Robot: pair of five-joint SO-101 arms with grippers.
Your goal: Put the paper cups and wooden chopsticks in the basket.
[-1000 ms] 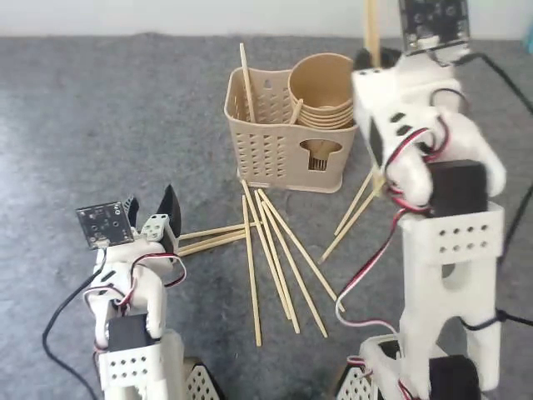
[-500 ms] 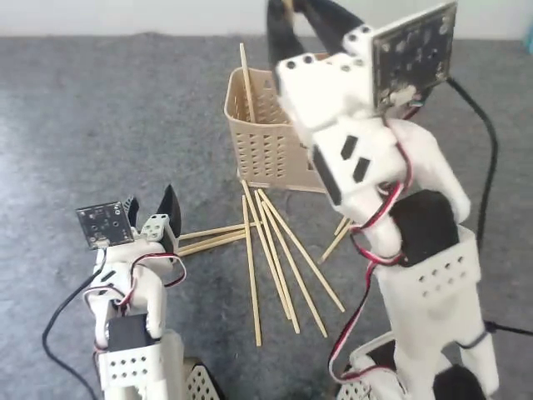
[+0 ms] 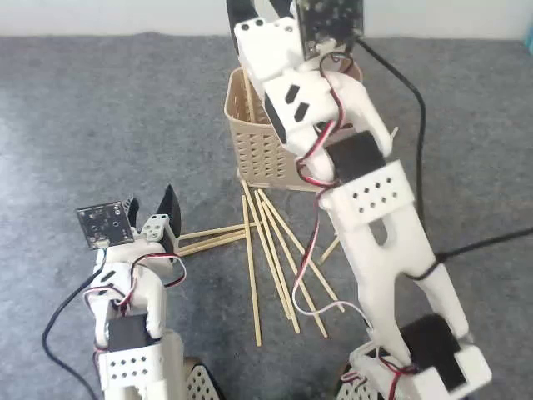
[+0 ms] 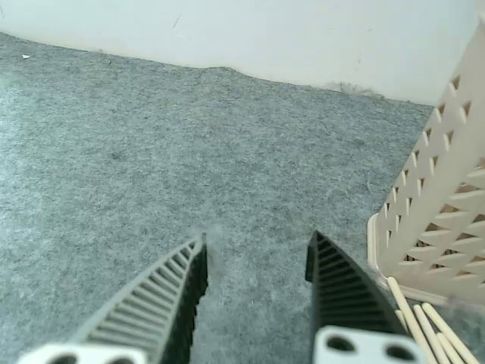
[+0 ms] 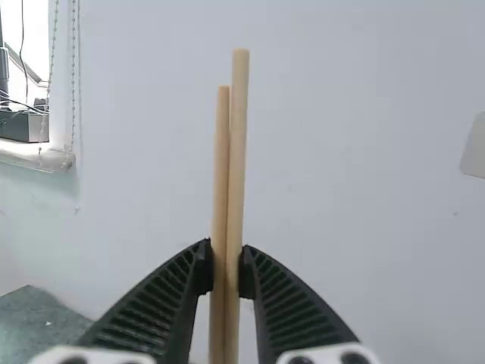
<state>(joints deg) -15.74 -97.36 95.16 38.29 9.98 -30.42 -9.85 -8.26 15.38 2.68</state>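
Chopsticks (image 5: 232,152): two wooden ones, pinched upright in right gripper (image 5: 226,269) over beige basket (image 3: 250,146), likely for an end-first drop | left gripper (image 4: 256,262): jaws apart, empty, low by loose chopsticks (image 3: 275,258) fanned on grey mat (image 3: 83,108) before basket.

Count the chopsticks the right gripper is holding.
2. The chopsticks stand upright side by side, touching, one tip reaching higher than the other, both pinched in the right gripper. Another could be hidden behind them.
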